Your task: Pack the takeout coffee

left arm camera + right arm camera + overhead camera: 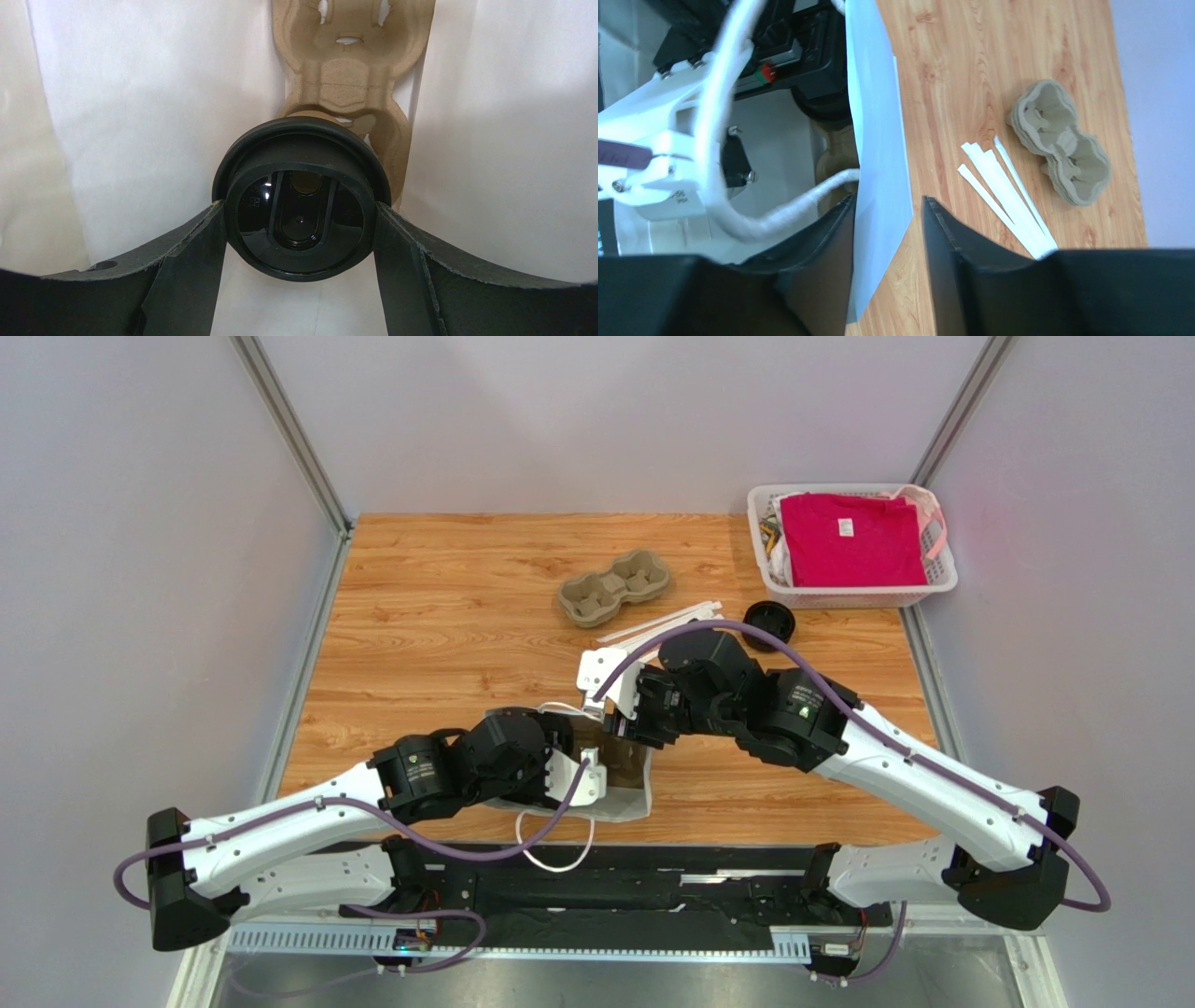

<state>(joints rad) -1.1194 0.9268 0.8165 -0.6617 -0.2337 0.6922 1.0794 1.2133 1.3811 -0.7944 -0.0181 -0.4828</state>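
The takeout coffee (pixel 302 231), a brown cup under a round black lid, stands inside a white paper bag (pixel 140 105). My left gripper (pixel 302 208) reaches down into the bag and is shut on the coffee, one finger against each side of the lid. A brown pulp cup carrier (pixel 349 70) lies in the bag just beyond the cup. In the top view the left gripper (pixel 592 773) sits in the bag's mouth (pixel 627 801). My right gripper (pixel 889 210) is open, with the bag's upper wall (pixel 878 154) between its parted fingers and a gap on the right side.
A second pulp carrier (pixel 615 588) lies on the wooden table behind the bag, with white paper strips (pixel 659 626) and a loose black lid (pixel 767 623) beside it. A white basket (pixel 940 585) holding a red cloth stands at the back right. The bag's cord handle (pixel 554 847) hangs near the front edge.
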